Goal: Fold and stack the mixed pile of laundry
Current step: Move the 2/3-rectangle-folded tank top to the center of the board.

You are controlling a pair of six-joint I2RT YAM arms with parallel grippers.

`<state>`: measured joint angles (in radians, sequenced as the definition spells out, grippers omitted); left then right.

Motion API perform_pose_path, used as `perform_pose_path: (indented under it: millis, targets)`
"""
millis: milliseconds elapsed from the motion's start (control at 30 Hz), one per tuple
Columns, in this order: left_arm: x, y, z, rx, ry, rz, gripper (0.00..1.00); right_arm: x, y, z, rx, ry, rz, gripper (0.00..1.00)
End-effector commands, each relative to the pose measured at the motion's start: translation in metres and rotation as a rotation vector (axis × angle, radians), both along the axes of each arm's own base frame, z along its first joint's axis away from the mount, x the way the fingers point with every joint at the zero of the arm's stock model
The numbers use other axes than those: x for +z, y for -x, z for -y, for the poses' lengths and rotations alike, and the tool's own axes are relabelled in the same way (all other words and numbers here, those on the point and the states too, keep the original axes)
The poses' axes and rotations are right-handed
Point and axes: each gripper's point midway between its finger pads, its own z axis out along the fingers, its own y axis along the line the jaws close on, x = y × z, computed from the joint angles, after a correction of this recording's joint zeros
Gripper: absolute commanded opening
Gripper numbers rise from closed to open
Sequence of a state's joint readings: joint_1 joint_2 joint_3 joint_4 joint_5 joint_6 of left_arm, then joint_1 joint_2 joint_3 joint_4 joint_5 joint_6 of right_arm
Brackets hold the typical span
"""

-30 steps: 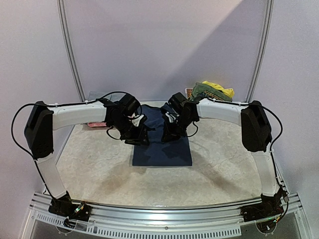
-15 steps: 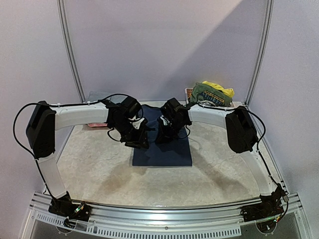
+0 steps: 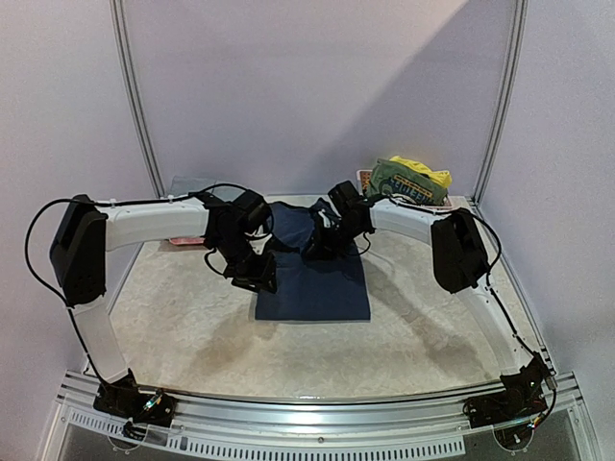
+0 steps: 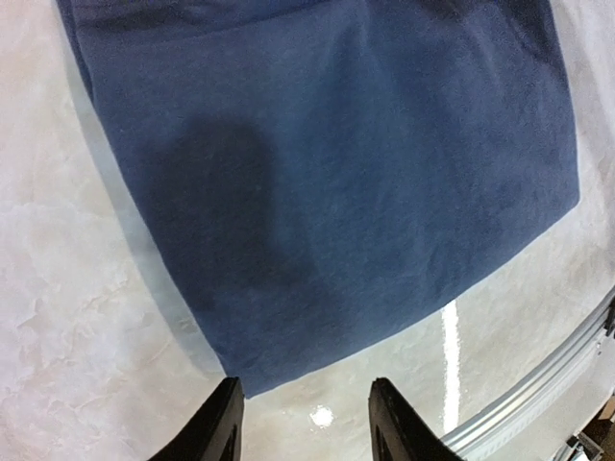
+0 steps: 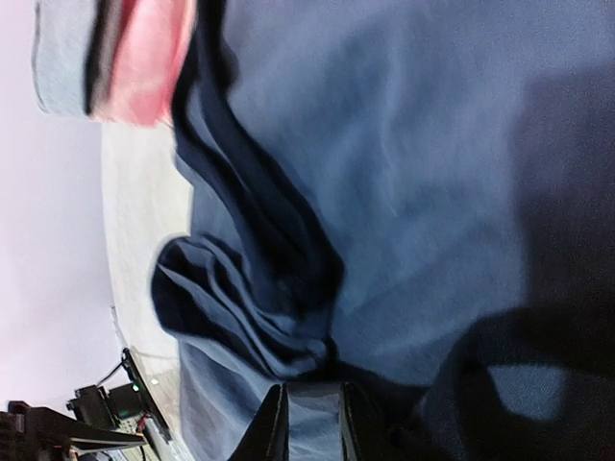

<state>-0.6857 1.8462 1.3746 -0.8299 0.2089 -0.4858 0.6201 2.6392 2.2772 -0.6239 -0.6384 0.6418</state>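
Note:
The navy top [image 3: 317,283] lies flat in the middle of the table, its far end bunched. My left gripper [image 3: 254,279] hovers at its left near edge; in the left wrist view the gripper [image 4: 307,427] is open and empty, just off the cloth's near corner [image 4: 240,379]. My right gripper [image 3: 322,242] is over the top's far part; in the right wrist view it [image 5: 309,432] is slightly open and empty, just over a gathered fold of navy cloth [image 5: 250,307]. The green printed tee [image 3: 405,181] with the yellow piece [image 3: 430,171] on it sits at the back right.
A pink basket edge [image 3: 183,240] shows behind my left forearm; it also shows in the right wrist view [image 5: 144,58], beside a pale grey band [image 5: 62,58]. Upright frame posts stand at both back corners. A metal rail [image 4: 538,408] runs along the table's near edge.
My right gripper has moved toward the back with nothing pinched in it. My left gripper has drifted left and nearer, off the cloth to its left edge.

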Motion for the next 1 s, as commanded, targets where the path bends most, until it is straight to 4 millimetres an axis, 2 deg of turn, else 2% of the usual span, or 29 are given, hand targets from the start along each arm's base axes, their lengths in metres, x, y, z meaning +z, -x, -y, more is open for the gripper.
perform_pose_path:
  millis: [0, 100, 233, 300, 333, 367, 433, 467, 567, 600, 733, 833, 867, 967]
  targets:
    - [0.018, 0.004, -0.013, -0.026, -0.062, 0.060, 0.45, 0.019, -0.022, -0.004, -0.016, -0.051, 0.050, 0.21]
    - [0.023, 0.006, -0.022, -0.045, -0.103, 0.095, 0.47, 0.048, -0.031, -0.001, -0.023, -0.072, 0.104, 0.26]
    - [0.021, 0.015, -0.033, -0.052, -0.117, 0.098, 0.49, 0.095, -0.026, 0.014, -0.011, -0.041, 0.182, 0.36]
    - [0.016, 0.021, -0.036, -0.047, -0.111, 0.092, 0.50, 0.100, -0.017, 0.026, -0.008, 0.004, 0.193, 0.44]
    - [0.014, 0.023, -0.037, -0.046, -0.105, 0.090, 0.49, 0.095, -0.011, 0.034, -0.011, 0.036, 0.188, 0.46]
    - [0.011, 0.026, -0.038, -0.044, -0.099, 0.085, 0.49, 0.104, -0.004, 0.043, -0.013, 0.052, 0.206, 0.49]
    - [0.006, 0.029, -0.037, -0.035, -0.078, 0.081, 0.49, 0.101, 0.010, 0.060, -0.025, 0.099, 0.203, 0.53]
    - [0.004, 0.031, -0.036, -0.031, -0.068, 0.077, 0.49, 0.110, 0.020, 0.069, -0.032, 0.109, 0.213, 0.55]
    - [-0.005, 0.034, -0.032, -0.023, -0.032, 0.061, 0.49, 0.098, 0.048, 0.095, -0.051, 0.166, 0.181, 0.59]
    - [-0.008, 0.035, -0.030, -0.021, -0.024, 0.056, 0.49, 0.100, 0.059, 0.104, -0.061, 0.174, 0.178, 0.61]
    - [-0.019, 0.039, -0.027, -0.012, 0.004, 0.040, 0.49, 0.083, 0.096, 0.135, -0.103, 0.214, 0.122, 0.63]
    - [-0.023, 0.038, -0.023, -0.011, 0.026, 0.034, 0.49, 0.071, 0.118, 0.149, -0.144, 0.215, 0.081, 0.63]
    - [-0.024, 0.038, -0.021, -0.013, 0.031, 0.032, 0.49, 0.061, 0.126, 0.154, -0.152, 0.222, 0.053, 0.62]
    - [-0.031, 0.037, -0.019, -0.013, 0.031, 0.022, 0.49, 0.048, 0.139, 0.158, -0.168, 0.219, 0.004, 0.60]
